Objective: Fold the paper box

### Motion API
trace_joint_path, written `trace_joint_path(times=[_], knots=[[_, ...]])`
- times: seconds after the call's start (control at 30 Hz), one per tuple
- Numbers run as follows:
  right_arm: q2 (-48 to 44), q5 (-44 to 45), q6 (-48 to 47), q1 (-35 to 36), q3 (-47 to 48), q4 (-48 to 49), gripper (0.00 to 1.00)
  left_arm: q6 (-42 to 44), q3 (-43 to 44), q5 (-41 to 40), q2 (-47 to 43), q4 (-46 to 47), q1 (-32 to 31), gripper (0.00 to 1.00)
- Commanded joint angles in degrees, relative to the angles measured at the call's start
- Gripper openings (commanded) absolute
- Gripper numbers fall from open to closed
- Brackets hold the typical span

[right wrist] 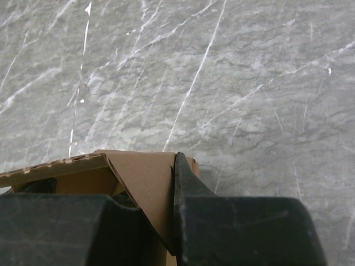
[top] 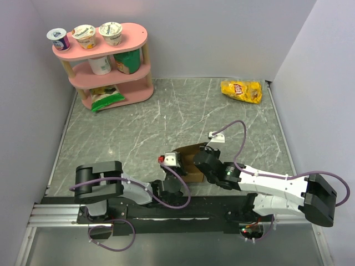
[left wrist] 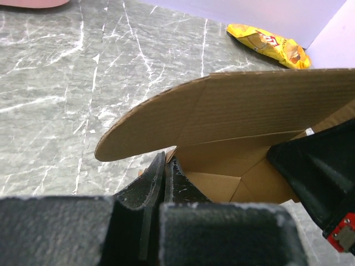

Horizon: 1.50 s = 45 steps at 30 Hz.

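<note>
The paper box is plain brown cardboard, partly folded, and is held up above the table's near middle between both arms. In the left wrist view its rounded flap stands up over the hollow inside. My left gripper comes at it from the near left. Its fingers are pressed together on the edge of the box's near wall. My right gripper comes from the right. One finger lies flat on the outside of a box panel; the other is hidden inside the box.
A yellow chip bag lies at the far right near the wall. A pink three-tier shelf with cups and packets stands at the far left. White walls close in the marble table on three sides.
</note>
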Motion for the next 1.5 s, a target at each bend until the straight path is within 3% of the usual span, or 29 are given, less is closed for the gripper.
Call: trace_joint_path(times=[0.0,0.67,0.9,1.23,1.47], knots=[[-1.7,2.7,4.3,0.3,3.6,0.0,0.09,5.0,-2.6,-0.3,3.7,-1.2,-2.3,0.01],[-1.3,-2.9,8.4,0.3,1.8,5.8,0.08,17.2,-2.3,-3.0,8.2,12.8,-4.8,0.01],[-0.2,-3.0,11.4,0.4,-0.9,5.1,0.06,11.5,-2.6,-0.8,5.8,7.4,-4.8,0.01],[2.5,-5.2,12.2,0.5,-0.3,8.4,0.04,13.0,-2.0,0.9,7.2,10.5,-4.7,0.01],[0.3,-0.3,10.6,2.6,-3.9,5.9,0.06,12.8,-3.6,-0.5,7.0,11.4,-4.4,0.01]])
